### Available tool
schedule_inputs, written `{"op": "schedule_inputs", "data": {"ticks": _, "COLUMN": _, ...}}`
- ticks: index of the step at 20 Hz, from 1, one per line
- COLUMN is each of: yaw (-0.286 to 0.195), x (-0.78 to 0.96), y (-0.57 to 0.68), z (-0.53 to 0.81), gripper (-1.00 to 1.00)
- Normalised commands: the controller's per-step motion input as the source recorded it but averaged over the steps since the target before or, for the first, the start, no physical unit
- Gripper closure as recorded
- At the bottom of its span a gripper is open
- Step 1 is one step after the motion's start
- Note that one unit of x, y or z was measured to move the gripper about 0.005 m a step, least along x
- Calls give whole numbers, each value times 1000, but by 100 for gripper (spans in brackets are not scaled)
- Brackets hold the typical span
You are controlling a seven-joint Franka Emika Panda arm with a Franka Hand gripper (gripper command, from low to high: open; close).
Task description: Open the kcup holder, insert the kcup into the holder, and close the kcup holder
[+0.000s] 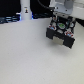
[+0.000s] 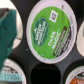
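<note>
While hovering over kcup holder (image 1: 60, 36) on white surface (image 1: 25, 57), tray pulled out, round slots up. Directly below claw (image 1: 61, 21): green kcup (image 2: 51, 31), lid up, seated in slot, pale pods beside. Claw opening: cannot tell, nothing visibly held.

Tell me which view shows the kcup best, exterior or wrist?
Wrist view. The kcup fills the frame: round green lid with white rim, lettering visible, sitting among the round slots of the kcup holder. In the exterior view the kcup is just a tiny green spot on the black kcup holder, under the arm.
</note>
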Motion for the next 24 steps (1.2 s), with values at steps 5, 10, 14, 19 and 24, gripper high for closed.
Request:
{"op": "schedule_inputs", "data": {"ticks": 5, "yaw": 48, "x": 321, "y": -229, "z": 447, "gripper": -100}}
{"op": "schedule_inputs", "data": {"ticks": 10, "yaw": 52, "x": 504, "y": -371, "z": 367, "gripper": -100}}
{"op": "schedule_inputs", "data": {"ticks": 14, "yaw": 10, "x": 711, "y": -427, "z": 219, "gripper": -100}}
{"op": "schedule_inputs", "data": {"ticks": 19, "yaw": 2, "x": 770, "y": -427, "z": 150, "gripper": -100}}
{"op": "schedule_inputs", "data": {"ticks": 24, "yaw": -3, "x": 802, "y": -348, "z": 8, "gripper": -100}}
